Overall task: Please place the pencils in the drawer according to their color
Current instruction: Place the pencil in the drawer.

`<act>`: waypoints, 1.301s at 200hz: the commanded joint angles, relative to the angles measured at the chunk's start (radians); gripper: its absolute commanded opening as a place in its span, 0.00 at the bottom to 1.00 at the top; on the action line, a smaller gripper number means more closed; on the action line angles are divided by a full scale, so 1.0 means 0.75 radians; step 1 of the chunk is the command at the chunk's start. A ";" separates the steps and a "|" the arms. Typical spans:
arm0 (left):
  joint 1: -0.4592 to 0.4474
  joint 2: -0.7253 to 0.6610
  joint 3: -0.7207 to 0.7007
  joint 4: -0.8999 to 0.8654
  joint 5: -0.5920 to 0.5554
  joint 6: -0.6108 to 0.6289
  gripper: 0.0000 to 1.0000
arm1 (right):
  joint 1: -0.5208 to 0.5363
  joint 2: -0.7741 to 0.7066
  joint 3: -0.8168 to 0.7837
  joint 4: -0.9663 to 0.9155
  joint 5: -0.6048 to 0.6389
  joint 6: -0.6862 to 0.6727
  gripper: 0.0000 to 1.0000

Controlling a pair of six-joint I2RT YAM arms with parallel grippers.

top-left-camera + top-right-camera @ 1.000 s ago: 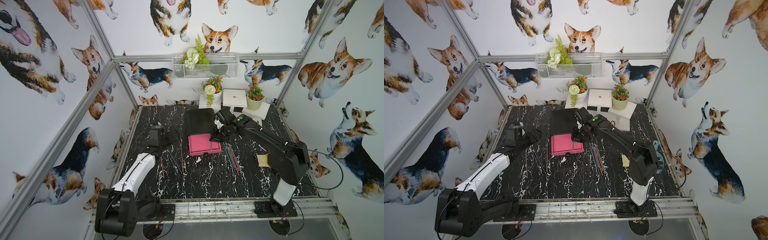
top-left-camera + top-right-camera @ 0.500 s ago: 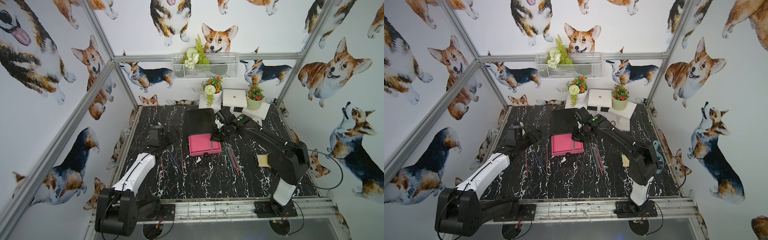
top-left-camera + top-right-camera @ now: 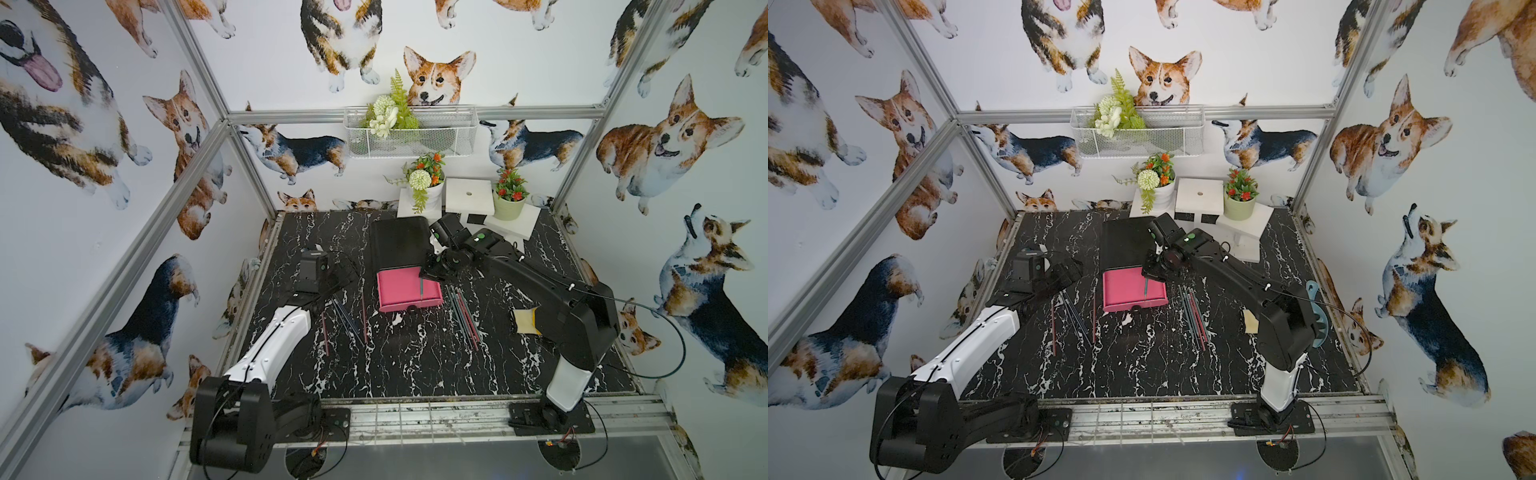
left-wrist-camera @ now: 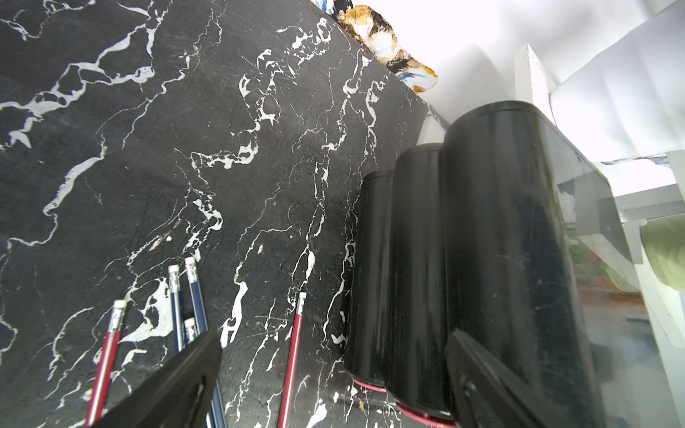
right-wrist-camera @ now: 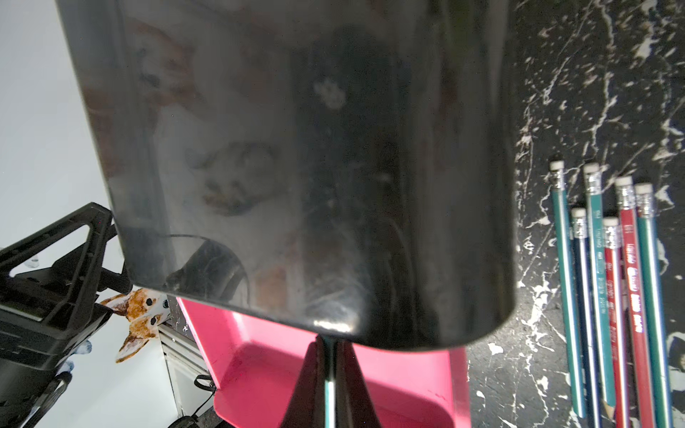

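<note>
The table (image 3: 415, 365) is black stone with white cracks all over it. Walls (image 3: 83, 124) covered in painted corgis stand on three sides, held up by a silver frame (image 3: 201, 158). A white wire basket (image 3: 409, 139) with a plant in it hangs on the back wall. Below it, two flower pots (image 3: 430, 193) sit at the far edge of the table.

In the middle stands a shiny black case (image 3: 399, 241). Its pink drawer (image 3: 399, 291) is pulled out toward the near side.

The pencils (image 3: 463, 311) are thin and long, each with a silver ring and a white rubber on the end. They are red, green and dark blue. One bunch lies on the table just right of the drawer, close together and nearly in line: three green, two red and one blue. Another bunch lies left of the drawer, more spread out, and these are red ones and blue ones.

The right gripper (image 5: 329, 355) is pinched tight on a green pencil (image 3: 421, 287), which hangs over the right part of the drawer and points down at it. I cannot tell if its tip touches the pink floor. The left gripper (image 4: 333, 335) hangs over the left bunch, jaws spread wide, holding nothing.
</note>
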 commanded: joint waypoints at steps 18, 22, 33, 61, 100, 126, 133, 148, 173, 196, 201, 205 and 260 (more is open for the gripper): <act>0.003 0.000 0.008 0.017 0.011 0.010 1.00 | 0.003 0.018 0.025 0.043 0.031 -0.012 0.04; 0.003 0.001 0.007 0.018 0.011 0.008 1.00 | 0.003 0.018 0.024 0.047 0.032 -0.012 0.04; 0.003 -0.001 0.008 0.018 0.011 0.010 1.00 | 0.003 0.017 0.022 0.052 0.032 -0.013 0.04; 0.003 -0.001 0.010 0.016 0.007 0.012 1.00 | 0.003 0.017 0.024 0.052 0.026 -0.012 0.09; 0.003 -0.001 0.009 0.014 0.007 0.012 1.00 | 0.007 0.001 0.004 0.049 0.008 -0.005 0.27; 0.004 -0.005 0.009 0.008 0.003 0.014 1.00 | 0.012 -0.032 -0.024 0.046 0.010 0.001 0.34; 0.003 -0.005 0.009 0.009 0.002 0.014 1.00 | 0.014 -0.041 -0.029 0.042 0.012 0.002 0.35; 0.003 -0.007 0.008 0.008 0.001 0.012 1.00 | 0.019 -0.058 -0.031 0.009 0.024 0.006 0.35; 0.003 -0.010 0.009 0.008 -0.003 0.013 1.00 | 0.038 -0.090 -0.050 -0.018 0.024 0.016 0.37; 0.003 -0.012 0.008 0.005 -0.005 0.014 1.00 | 0.059 -0.109 -0.075 -0.040 0.024 0.040 0.37; 0.003 -0.012 0.009 0.004 -0.007 0.014 1.00 | 0.064 -0.115 -0.081 -0.040 0.025 0.041 0.37; 0.003 -0.012 0.007 0.003 -0.007 0.014 1.00 | 0.069 -0.119 -0.086 -0.038 0.027 0.045 0.37; 0.003 0.000 0.018 0.001 -0.005 0.012 1.00 | 0.099 -0.101 -0.097 -0.044 0.050 0.047 0.33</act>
